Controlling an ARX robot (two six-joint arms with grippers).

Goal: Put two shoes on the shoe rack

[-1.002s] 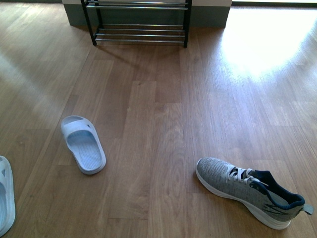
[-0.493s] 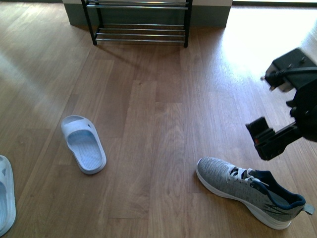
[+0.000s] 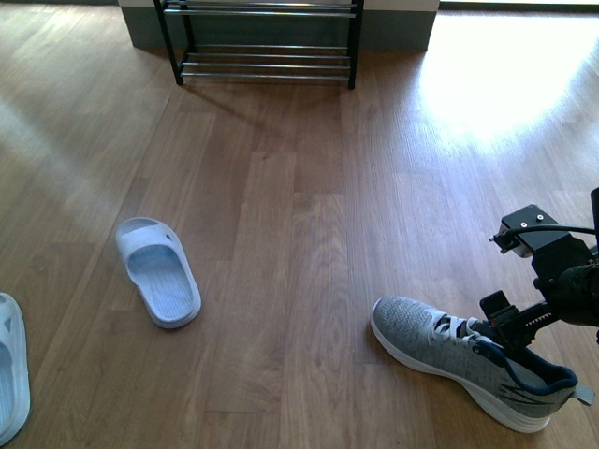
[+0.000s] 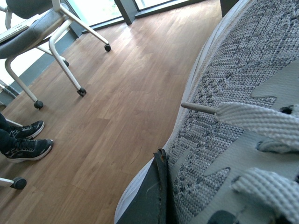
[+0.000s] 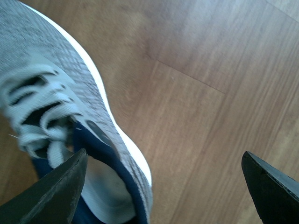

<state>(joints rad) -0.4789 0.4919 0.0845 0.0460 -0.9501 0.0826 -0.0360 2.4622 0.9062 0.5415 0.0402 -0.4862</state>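
One grey sneaker [image 3: 440, 351] lies on the wood floor at the near right, toe pointing left. My right gripper [image 3: 513, 329] hangs open right over its heel opening. In the right wrist view the right gripper [image 5: 163, 163] straddles the collar wall of that sneaker [image 5: 51, 93], one fingertip [image 5: 65, 186] over the blue lining and the other over bare floor. A second grey sneaker [image 4: 233, 93] fills the left wrist view, and my left gripper [image 4: 164, 161] is shut on it. The left arm is out of the front view. The shoe rack [image 3: 267, 42] stands at the far wall.
A pale blue slide [image 3: 157, 271] lies at the left. A second slide [image 3: 9, 369] sits at the left edge. The left wrist view shows an office chair [image 4: 56, 28] on casters and a person's black sneakers [image 4: 25, 140].
My right arm came into view from the right and dropped down onto the floor sneaker's heel. The sneaker and slides have not moved.
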